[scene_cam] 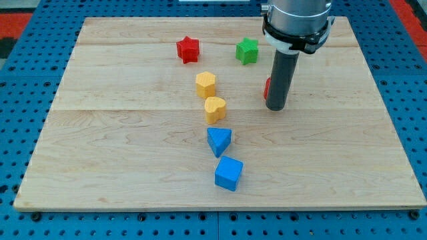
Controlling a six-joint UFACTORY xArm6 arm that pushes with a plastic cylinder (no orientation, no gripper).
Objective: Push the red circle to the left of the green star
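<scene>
The red circle (266,87) is mostly hidden behind the rod; only a sliver of red shows at the rod's left edge. My tip (276,107) rests on the board, right against that block on its near side. The green star (247,51) sits above and to the left of the tip, near the view's top. The red circle lies below and slightly right of the green star.
A red star (188,49) lies left of the green star. A yellow hexagon (205,85) and a yellow heart (215,109) sit mid-board. A blue triangle (219,141) and a blue cube (229,173) lie below them. The wooden board (100,147) has blue pegboard around it.
</scene>
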